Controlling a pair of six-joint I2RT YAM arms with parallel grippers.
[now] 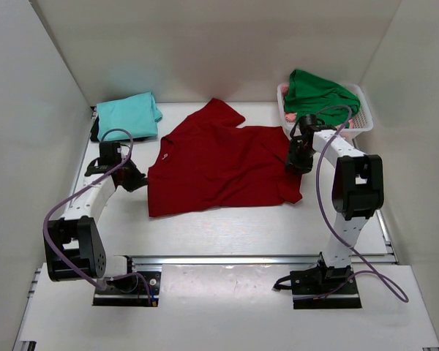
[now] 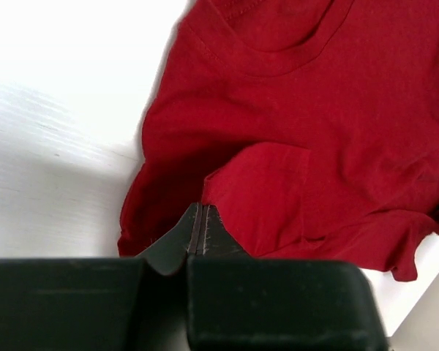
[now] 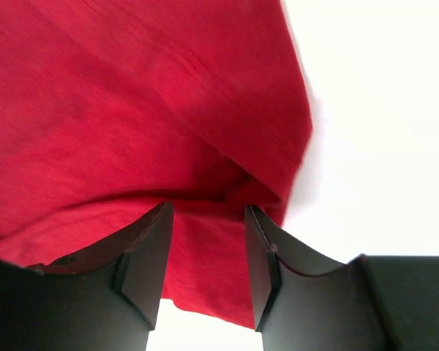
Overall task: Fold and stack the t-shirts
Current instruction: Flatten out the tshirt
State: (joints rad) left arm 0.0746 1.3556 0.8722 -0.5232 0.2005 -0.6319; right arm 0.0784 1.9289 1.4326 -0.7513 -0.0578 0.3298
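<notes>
The dark red t-shirt (image 1: 219, 161) lies spread out in the middle of the table, with one sleeve pointing to the back. My left gripper (image 1: 137, 178) is shut at the shirt's left edge. In the left wrist view its closed tips (image 2: 200, 207) rest against the red cloth (image 2: 314, 110) beside a folded sleeve, with no cloth showing between them. My right gripper (image 1: 298, 162) is open low over the shirt's right edge. In the right wrist view red cloth (image 3: 132, 95) lies between its spread fingers (image 3: 208, 208). The light teal t-shirt (image 1: 128, 115) lies folded at the back left. The bright green t-shirt (image 1: 316, 91) sits bunched in the basket.
A white lattice basket (image 1: 360, 121) stands at the back right, close behind my right arm. White walls enclose the table on the left, back and right. A metal rail (image 1: 256, 259) runs along the near edge in front of the arm bases.
</notes>
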